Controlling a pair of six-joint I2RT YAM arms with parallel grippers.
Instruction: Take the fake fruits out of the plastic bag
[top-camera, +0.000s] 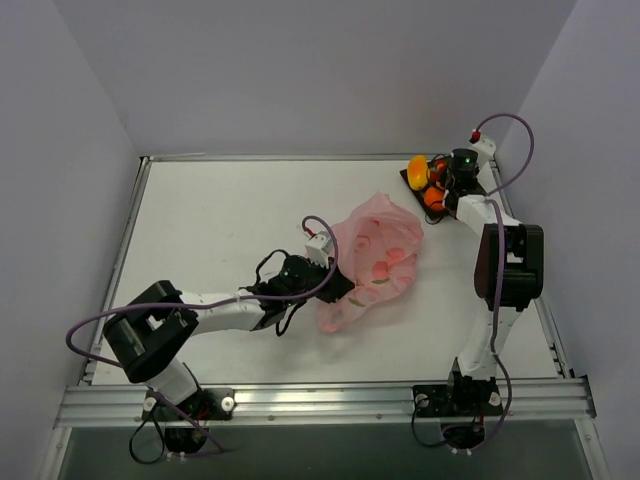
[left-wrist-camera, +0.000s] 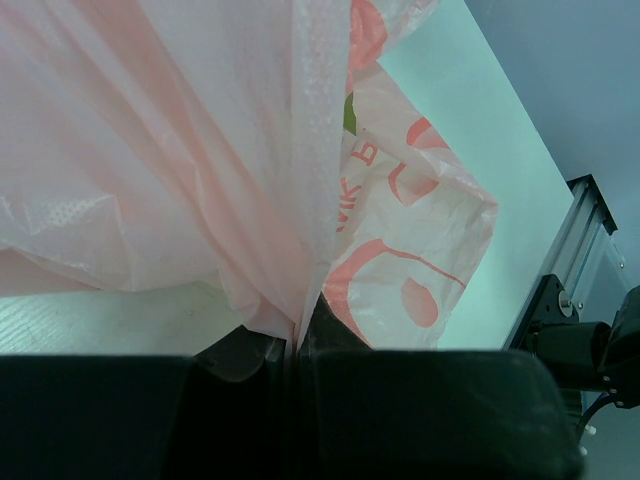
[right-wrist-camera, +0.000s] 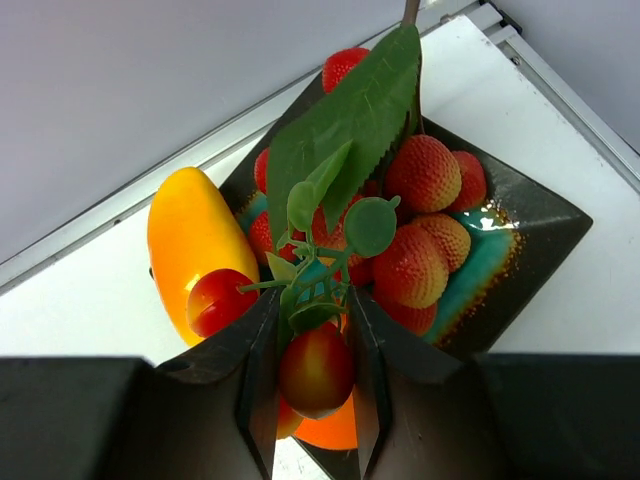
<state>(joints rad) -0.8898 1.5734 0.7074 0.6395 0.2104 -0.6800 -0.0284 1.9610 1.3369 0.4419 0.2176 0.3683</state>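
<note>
Pale walls closed in a white table, and most of the job looked done. A heap of fake fruits sat on the dark tray in the far right corner. In the right wrist view these were a yellow-orange one, several bumpy red ones and a broad green leaf.

The plastic bag lay slack and crumpled near the middle of the table, its far-right edge close beside the tray. Only its printed fruit shapes could be made out through the film, so whether any fruit remained inside could not be told.

The right end effector hung over the near edge of the tray, its fingers pinching a small red fruit. Setting that one down seemed to be what was left.

The right arm rose from its base at the near right and reached far along the right edge, with its wrist tipped down over the tray. The left arm lay low, stretched from the near left toward the bag's near-left side. The left end effector was pressed together on a pinched fold of the pink film, holding the bag in place.
</note>
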